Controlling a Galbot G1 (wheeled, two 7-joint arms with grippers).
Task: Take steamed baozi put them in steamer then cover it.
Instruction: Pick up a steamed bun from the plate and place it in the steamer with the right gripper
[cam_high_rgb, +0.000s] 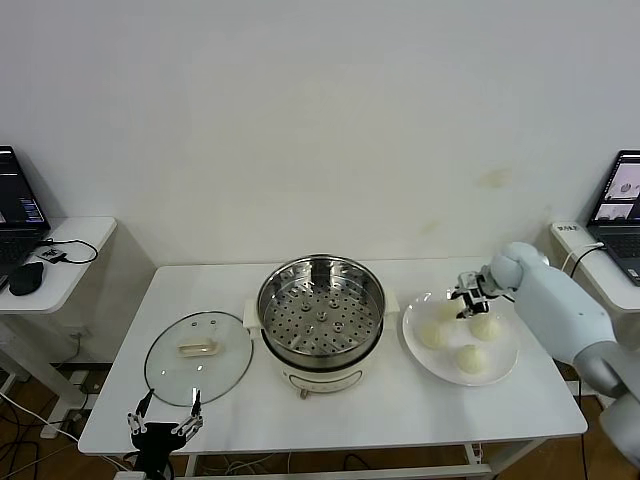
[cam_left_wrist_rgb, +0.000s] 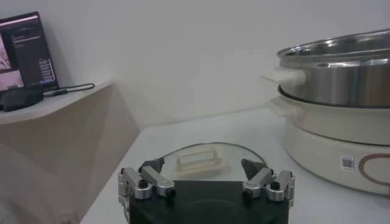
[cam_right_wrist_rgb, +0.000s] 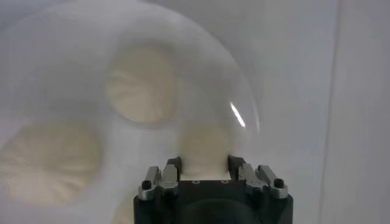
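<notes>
While over the plate (cam_high_rgb: 505, 368), right hand (cam_high_rgb: 466, 304) clamps a baozi (cam_right_wrist_rgb: 204, 143).

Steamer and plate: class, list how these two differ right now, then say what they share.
The steamer is a deep steel pot with an empty perforated tray; the plate is flat, white and holds baozi. The right gripper works over the plate; none is at the steamer. Both are round and sit on the table.

The right gripper (cam_high_rgb: 467, 297) is down over the white plate (cam_high_rgb: 503, 367), closed on one baozi (cam_high_rgb: 452, 307) — three more buns lie there. The steamer (cam_high_rgb: 320, 312) stands uncovered, the cover (cam_high_rgb: 198, 357) flat beside it — the left gripper (cam_high_rgb: 166, 414) waits open at the table's (cam_high_rgb: 400, 405) front edge
</notes>
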